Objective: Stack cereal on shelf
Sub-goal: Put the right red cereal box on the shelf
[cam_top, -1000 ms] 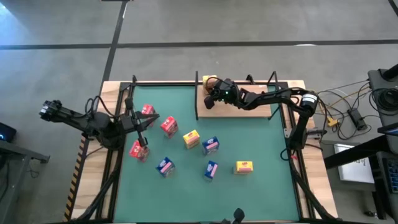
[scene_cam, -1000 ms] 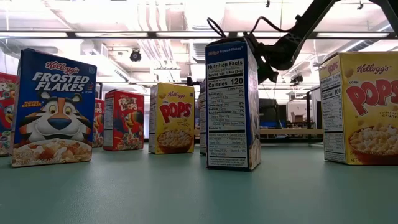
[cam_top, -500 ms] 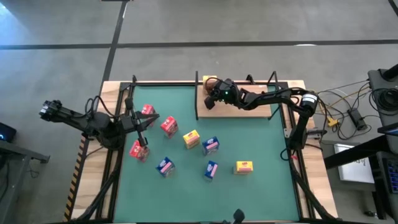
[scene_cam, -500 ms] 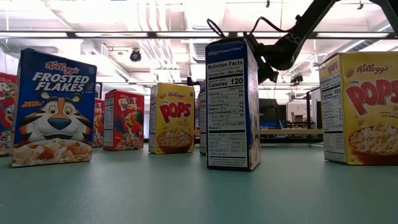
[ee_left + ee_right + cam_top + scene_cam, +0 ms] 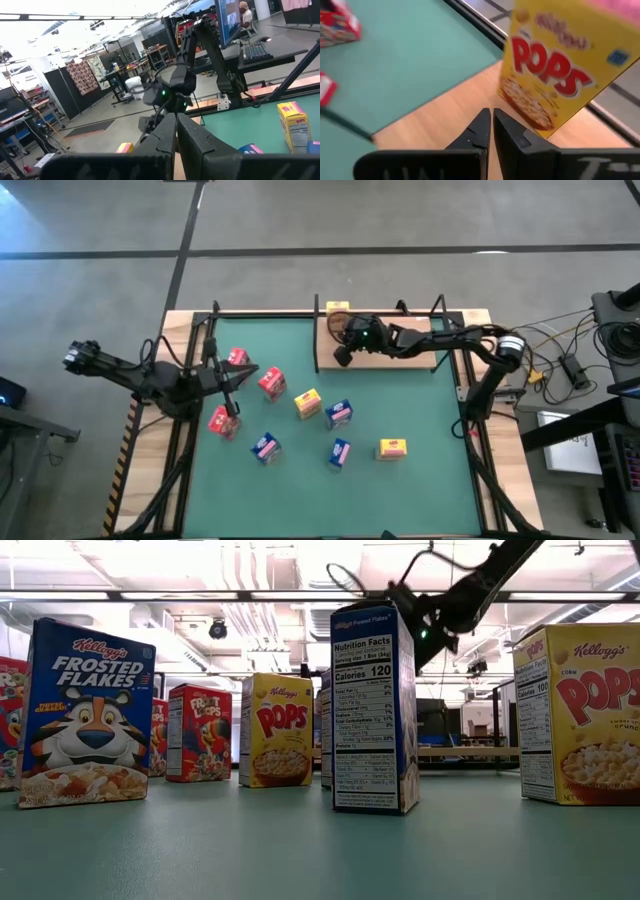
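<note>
A yellow cereal box (image 5: pixel 338 308) stands on its bottom on the far left corner of the light-wood shelf (image 5: pixel 400 352); the right wrist view shows the yellow box (image 5: pixel 555 65) upright on the board. My right gripper (image 5: pixel 343 356) (image 5: pixel 491 119) is shut and hovers over the shelf's left end, just near-side of that box and apart from it. The other cereal boxes stand on the green mat: red (image 5: pixel 271 382), yellow (image 5: pixel 307 403), blue (image 5: pixel 339 413) and more. My left gripper (image 5: pixel 232 377) (image 5: pixel 176 127) waits shut above the red boxes at the mat's left.
Thin black posts (image 5: pixel 316 335) (image 5: pixel 440 306) rise at the shelf's corners beside my right arm. In the low view a blue box (image 5: pixel 373 708) stands in front of the right gripper. A yellow box (image 5: pixel 392 448) and a blue one (image 5: pixel 340 452) sit toward the near edge.
My right gripper has drawn back from the yellow box on the shelf toward the table's near edge. The box stays standing on the shelf's far left corner, now uncovered in the high view.
</note>
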`<move>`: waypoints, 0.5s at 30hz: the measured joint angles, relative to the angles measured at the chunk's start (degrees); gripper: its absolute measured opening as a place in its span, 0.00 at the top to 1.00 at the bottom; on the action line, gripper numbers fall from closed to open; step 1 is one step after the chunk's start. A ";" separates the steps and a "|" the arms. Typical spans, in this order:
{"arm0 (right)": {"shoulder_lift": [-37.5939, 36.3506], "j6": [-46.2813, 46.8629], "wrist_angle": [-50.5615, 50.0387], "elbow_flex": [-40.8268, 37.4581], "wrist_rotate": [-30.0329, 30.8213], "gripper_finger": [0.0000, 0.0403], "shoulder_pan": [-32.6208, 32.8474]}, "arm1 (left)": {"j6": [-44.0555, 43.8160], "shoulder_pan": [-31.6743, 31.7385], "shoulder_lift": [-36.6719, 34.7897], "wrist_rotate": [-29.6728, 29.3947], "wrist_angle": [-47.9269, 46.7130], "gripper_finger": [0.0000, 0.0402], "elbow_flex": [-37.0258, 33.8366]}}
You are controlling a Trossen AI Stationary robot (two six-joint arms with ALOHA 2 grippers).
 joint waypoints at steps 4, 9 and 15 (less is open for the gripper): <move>-5.25 -2.36 -3.54 0.00 0.03 0.97 2.93 | -0.55 -0.01 1.48 0.01 1.98 1.00 -0.02; -11.39 -4.45 -5.04 -2.47 0.08 0.97 8.08 | -2.25 0.00 4.44 0.00 3.39 1.00 -0.04; -19.35 -6.28 -4.59 -8.18 0.05 0.97 14.52 | -3.73 -0.02 7.71 -0.89 6.16 1.00 0.05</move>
